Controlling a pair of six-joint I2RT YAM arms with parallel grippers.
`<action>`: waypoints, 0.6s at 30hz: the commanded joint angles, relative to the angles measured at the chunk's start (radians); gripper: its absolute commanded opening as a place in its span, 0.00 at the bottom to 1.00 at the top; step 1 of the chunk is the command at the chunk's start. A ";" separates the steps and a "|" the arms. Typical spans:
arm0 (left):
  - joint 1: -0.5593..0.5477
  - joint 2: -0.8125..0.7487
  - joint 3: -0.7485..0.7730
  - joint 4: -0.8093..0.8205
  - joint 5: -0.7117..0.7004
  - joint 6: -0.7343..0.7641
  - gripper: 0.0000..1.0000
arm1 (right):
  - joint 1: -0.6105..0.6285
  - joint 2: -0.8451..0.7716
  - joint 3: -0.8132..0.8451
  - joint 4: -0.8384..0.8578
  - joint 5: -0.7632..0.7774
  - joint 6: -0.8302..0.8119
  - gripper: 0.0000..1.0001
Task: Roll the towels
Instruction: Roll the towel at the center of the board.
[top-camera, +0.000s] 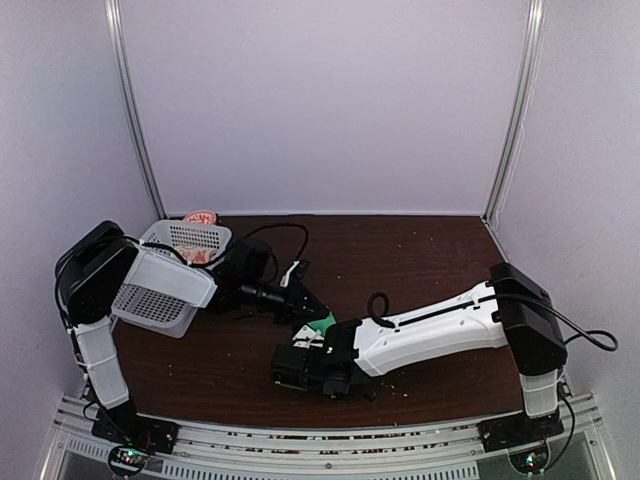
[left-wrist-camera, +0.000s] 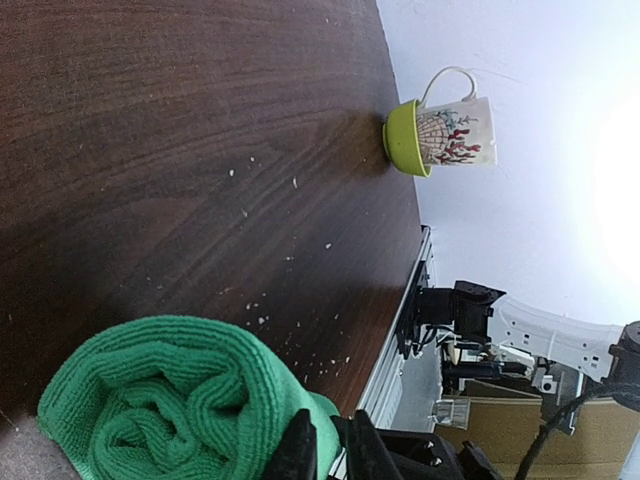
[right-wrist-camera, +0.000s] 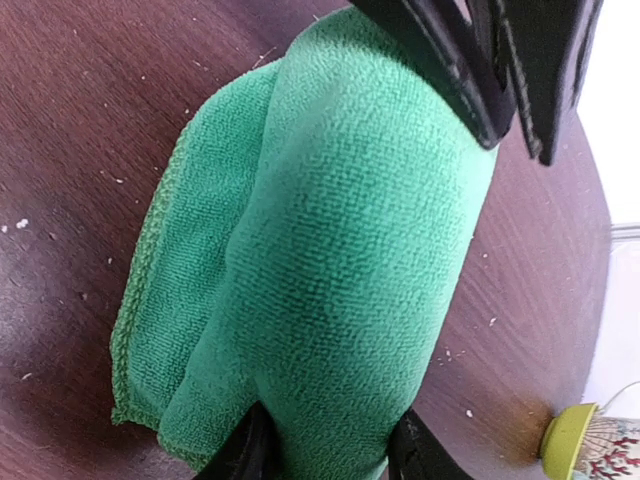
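A soft, bright green towel (right-wrist-camera: 340, 260) lies in a fat roll on the dark brown wooden counter (top-camera: 430, 260), near the middle and close to the front edge. The right gripper (right-wrist-camera: 328, 455) comes in from the right; its two black fingers (right-wrist-camera: 245, 450) sit one on each side of the roll and squeeze one end of it. The left gripper (top-camera: 308, 308) comes in from the left, at the other end of the roll; its fingers are nearly pressed together, with a thin bit of green cloth pinched between them. The left wrist view shows that end as a swirl of layers. Small pale crumbs (left-wrist-camera: 250, 160) dot the counter around the towel. A white mug with red plant drawings and a yellow-green base (left-wrist-camera: 445, 130) is by the white wall, well apart from the towel. A white plastic basket with little holes (top-camera: 185, 237) sits at the left, partly hidden by the left arm.
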 joint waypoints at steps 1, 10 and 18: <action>0.009 0.028 -0.039 0.113 0.054 -0.027 0.13 | 0.022 0.053 0.041 -0.125 0.110 -0.004 0.40; 0.009 0.073 -0.107 0.157 0.067 -0.014 0.12 | 0.037 0.016 0.043 -0.104 0.104 -0.035 0.63; 0.011 0.107 -0.138 0.190 0.039 -0.012 0.12 | 0.038 -0.143 -0.031 0.018 -0.008 -0.067 0.70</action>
